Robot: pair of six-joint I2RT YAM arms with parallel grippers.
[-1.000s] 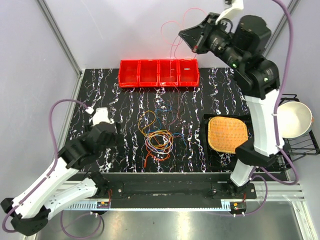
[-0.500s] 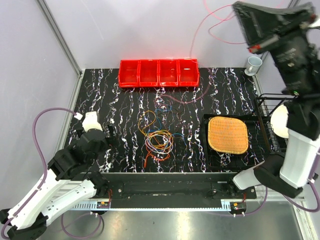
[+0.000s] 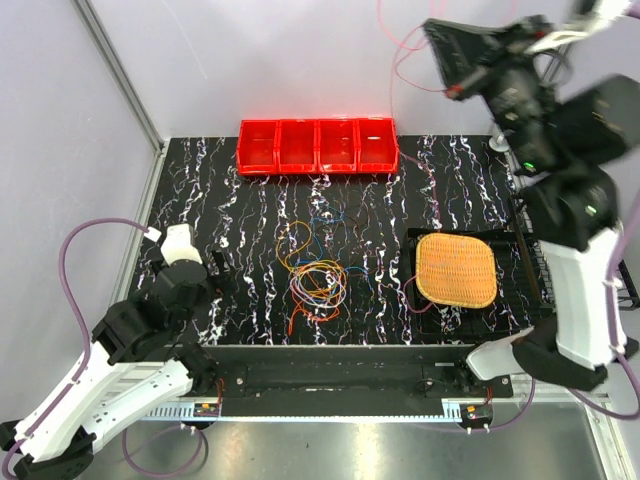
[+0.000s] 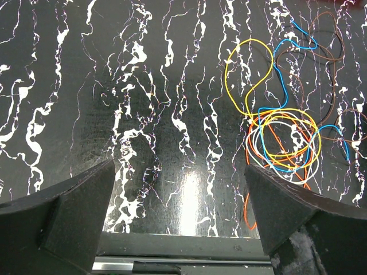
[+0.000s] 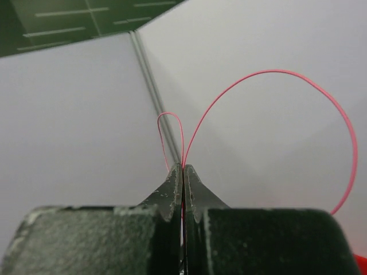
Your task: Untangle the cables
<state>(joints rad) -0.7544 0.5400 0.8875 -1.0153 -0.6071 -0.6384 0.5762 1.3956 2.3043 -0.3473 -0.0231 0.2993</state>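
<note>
The black marbled desk (image 3: 250, 230) lies under my left pincer (image 4: 179, 172), whose jaws stand wide and hold nothing. The tangle of cables (image 4: 281, 137) rests on the desk ahead of it, to its right. My right pincer (image 5: 183, 170), high above the desk's far right corner, is clamped on one pink cable (image 5: 269, 73), which loops beyond its tips.

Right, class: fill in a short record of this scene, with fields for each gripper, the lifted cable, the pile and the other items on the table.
left gripper: open, empty, well above the table, left of the pile
right gripper: shut on the pink cable, raised high at the far right
pink cable: pinched at the fingertips, looping free in the air
cable pile: tangled yellow, orange, blue and brown loops, mid-table
other items: red bins at the far edge; woven mat on the right
</note>
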